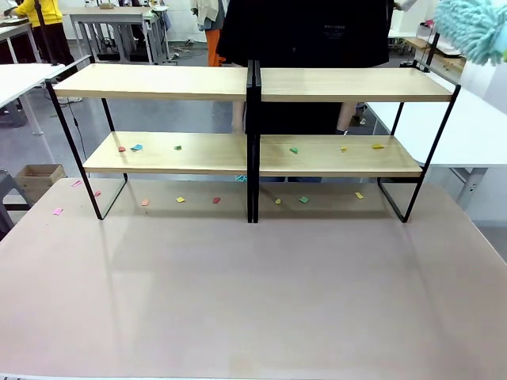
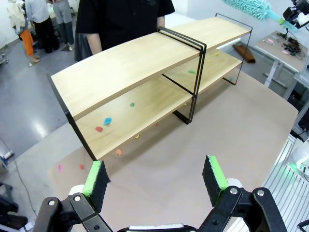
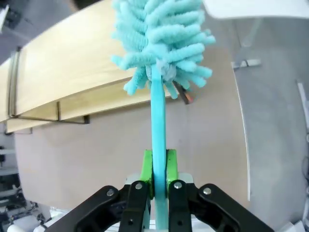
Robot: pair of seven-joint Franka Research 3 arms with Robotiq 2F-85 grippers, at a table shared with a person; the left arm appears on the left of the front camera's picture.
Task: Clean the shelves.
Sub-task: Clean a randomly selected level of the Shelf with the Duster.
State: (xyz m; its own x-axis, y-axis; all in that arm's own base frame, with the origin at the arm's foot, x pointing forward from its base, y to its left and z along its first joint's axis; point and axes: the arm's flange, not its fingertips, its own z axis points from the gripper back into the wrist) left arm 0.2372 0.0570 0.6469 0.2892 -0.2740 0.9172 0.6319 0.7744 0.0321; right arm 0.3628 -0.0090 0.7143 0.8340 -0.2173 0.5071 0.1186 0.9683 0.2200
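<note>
Status: shelves (image 1: pixel 158 81) are stood across the far half of the counter (image 1: pixel 253 301), long axis running left–right. Two racks are joined at the black centre posts (image 1: pixel 253 142). A person (image 1: pixel 301 32) is stood just behind the shelves' middle.

Right claw (image 3: pixel 158 166) is clamped on the handle of a teal duster (image 3: pixel 161 43). Handle is lined up with the claw's fingers, fluffy head pointed away. Head is held above and just off the shelves' right end, higher than the top board, nothing touched. From the right wrist the shelves are seen below the head and off to one side, so the boards would be reached by going down and in toward the shelves' middle.

Left claw (image 2: pixel 154 175) is held apart, nothing between the pads, well back from the shelves' left front corner and above the counter.

Paper scraps (image 1: pixel 293 150) are scattered on both lower boards. More are seen on the counter under the shelves.

Judged: cleaning not yet started. Right arm is nearer and carries the tool. Sweep is best run along the shelves' long axis from the right end. Lower tier is the tight spot: head must be fed in between the boards, and the stroke will be broken by the centre posts. The shelves' right end frame could be clipped on the way in.
</note>
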